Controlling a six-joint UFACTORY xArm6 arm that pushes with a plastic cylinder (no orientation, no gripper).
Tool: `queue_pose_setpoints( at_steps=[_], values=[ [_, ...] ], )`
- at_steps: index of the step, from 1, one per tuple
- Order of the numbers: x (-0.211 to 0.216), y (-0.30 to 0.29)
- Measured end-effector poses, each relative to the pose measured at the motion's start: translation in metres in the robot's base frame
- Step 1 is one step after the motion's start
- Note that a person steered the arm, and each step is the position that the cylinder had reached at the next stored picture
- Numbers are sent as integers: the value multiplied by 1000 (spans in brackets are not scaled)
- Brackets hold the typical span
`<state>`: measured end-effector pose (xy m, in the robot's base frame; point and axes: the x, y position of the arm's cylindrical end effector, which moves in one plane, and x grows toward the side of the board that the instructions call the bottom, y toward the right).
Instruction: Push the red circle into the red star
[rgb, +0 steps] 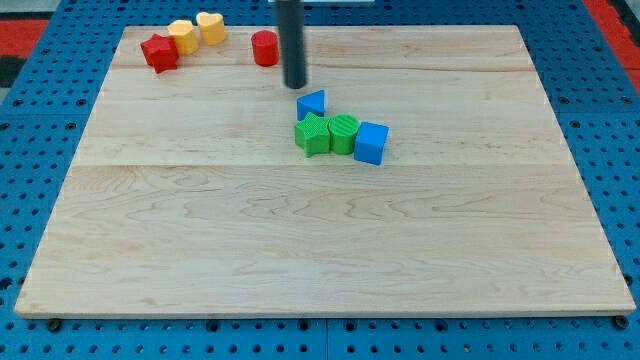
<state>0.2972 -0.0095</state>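
The red circle (264, 48) stands near the board's top edge, left of centre. The red star (158, 51) lies farther to the view's left, touching the yellow hexagon (182, 36). My tip (295, 85) is on the board just right of and below the red circle, a small gap apart, and above the blue triangle (312, 103). The rod rises out of the view's top.
A yellow heart (210, 27) sits beside the yellow hexagon at the top left. A green star (313, 133), a green circle (343, 132) and a blue cube (371, 142) cluster below the blue triangle. The wooden board (320, 250) lies on a blue pegboard.
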Motion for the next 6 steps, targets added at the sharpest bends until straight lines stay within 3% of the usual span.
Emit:
queue_pose_setpoints(
  at_steps=[1, 2, 4, 6],
  values=[
    [-39, 53],
    [-68, 52],
    [-66, -28],
    [-43, -148]
  ],
)
